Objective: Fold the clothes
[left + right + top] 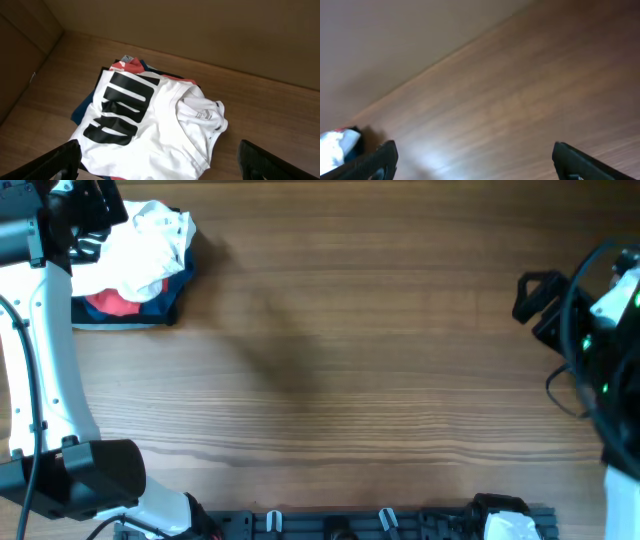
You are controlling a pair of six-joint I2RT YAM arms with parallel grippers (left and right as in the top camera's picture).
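Brown wood-grain tabletop [330, 360] lies bare from its near edge through the middle. Toward the far left corner sits the white T-shirt [150, 130], crumpled in a loose heap. Its thin fabric is creased, with bold black lettering facing up on one side and the collar with its label turned to the other. It rests on a red shirt [110, 304] and folded blue and dark garments [182, 278], whose edges peek out around it. The left gripper [162, 167] hangs high above the white T-shirt, fingers spread wide to either side and gripping nothing. The right gripper [530, 302] hovers by the right edge, well apart from the heap, its jaws likewise wide and empty.
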